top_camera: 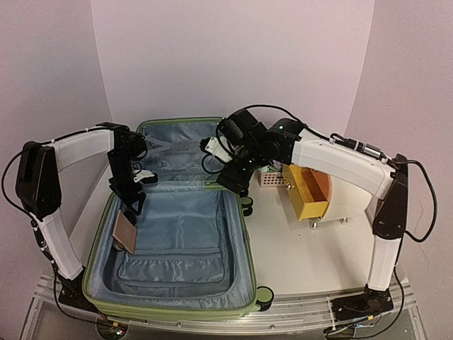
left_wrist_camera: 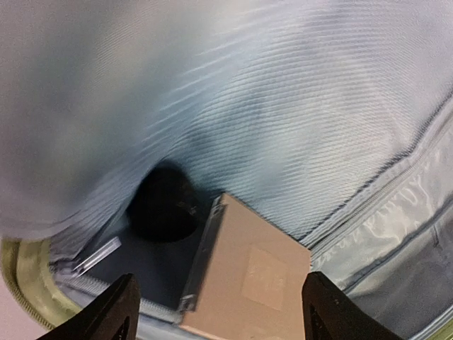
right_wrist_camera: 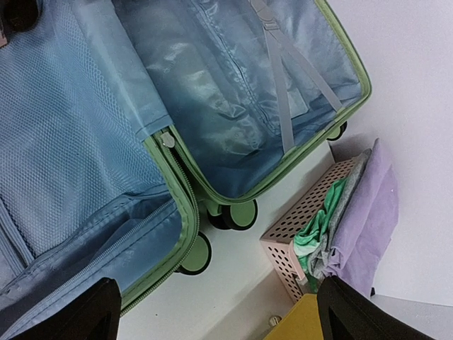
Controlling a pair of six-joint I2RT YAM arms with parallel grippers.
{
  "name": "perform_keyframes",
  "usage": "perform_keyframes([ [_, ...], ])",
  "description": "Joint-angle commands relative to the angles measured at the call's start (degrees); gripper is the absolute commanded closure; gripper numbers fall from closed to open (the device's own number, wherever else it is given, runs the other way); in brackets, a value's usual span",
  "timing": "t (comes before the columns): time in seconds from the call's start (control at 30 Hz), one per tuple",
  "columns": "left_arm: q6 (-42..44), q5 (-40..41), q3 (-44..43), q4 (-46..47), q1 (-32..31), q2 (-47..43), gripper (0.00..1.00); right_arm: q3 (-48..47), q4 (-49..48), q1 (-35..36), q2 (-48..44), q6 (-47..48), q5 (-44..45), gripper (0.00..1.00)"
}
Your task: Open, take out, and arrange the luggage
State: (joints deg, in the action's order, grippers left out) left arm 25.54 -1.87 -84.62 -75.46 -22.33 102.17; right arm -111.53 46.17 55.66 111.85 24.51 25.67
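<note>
The light-green luggage [top_camera: 244, 280] lies wide open on the table, its grey-blue lining showing in both halves. A flat brown box [top_camera: 126, 232] leans against the left wall of the near half. My left gripper [top_camera: 134, 205] hangs just above that box, open and empty. In the left wrist view the box [left_wrist_camera: 248, 273] lies between and beyond my open fingers [left_wrist_camera: 106, 312], not touched. My right gripper [top_camera: 238, 185] is open and empty over the hinge at the case's right side. The right wrist view shows the crossed straps [right_wrist_camera: 283, 78] and two green wheels [right_wrist_camera: 241, 212].
A pink slotted basket [right_wrist_camera: 297, 234] holding green, grey and purple clothes stands right of the case, also in the top view [top_camera: 271, 178]. A yellow drawer [top_camera: 308, 190] sticks out of a white unit [top_camera: 347, 205] beside it. A dark round shape [left_wrist_camera: 163, 202] lies behind the box.
</note>
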Motion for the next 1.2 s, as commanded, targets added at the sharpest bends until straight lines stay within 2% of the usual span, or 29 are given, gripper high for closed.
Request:
perform_keyframes([
  [0.0,-8.6,-0.3,1.0,-1.5,4.9,-2.9,0.25,-0.3,-1.3,0.9,2.2,-0.5,1.9,0.02],
  [0.1,-8.3,-1.6,3.3,-1.5,5.3,-3.4,0.34,-0.2,-1.3,1.3,2.2,-0.2,2.5,0.02],
  [0.13,-8.2,-2.7,4.5,-1.9,5.3,-3.5,0.4,-0.1,-1.3,1.4,1.9,-0.2,2.5,0.02],
  [0.2,-7.8,-3.7,6.1,-2.1,5.2,-4.2,0.44,0.0,-1.4,1.4,1.6,-0.2,2.5,0.02],
  [0.37,-6.7,-3.8,8.8,-2.9,5.2,-4.0,0.43,-0.4,-1.6,1.4,1.7,0.3,2.4,0.02],
  [0.5,-4.4,-10.2,7.7,-3.3,4.2,-3.5,0.45,-0.6,-1.7,1.6,2.1,0.5,2.6,0.02],
  [0.6,-3.2,-12.7,7.1,-3.7,3.2,-3.3,0.46,-0.6,-1.7,1.6,2.1,0.5,2.8,0.02],
  [0.73,0.2,-14.2,10.5,-4.5,1.8,-3.2,0.44,0.0,-1.7,1.6,1.6,0.6,3.7,0.02],
  [0.87,5.3,-12.1,13.4,-3.2,0.0,-3.5,0.4,0.1,-1.8,1.6,1.6,1.2,4.0,0.02],
  [1.07,5.5,-8.2,15.2,-4.5,-0.4,-0.4,0.42,-0.2,-1.8,1.8,1.8,1.3,3.9,0.02],
  [1.17,7.7,-5.4,14.2,-5.0,-0.5,-0.5,0.36,0.5,-1.8,1.8,1.3,1.3,4.0,0.02],
])
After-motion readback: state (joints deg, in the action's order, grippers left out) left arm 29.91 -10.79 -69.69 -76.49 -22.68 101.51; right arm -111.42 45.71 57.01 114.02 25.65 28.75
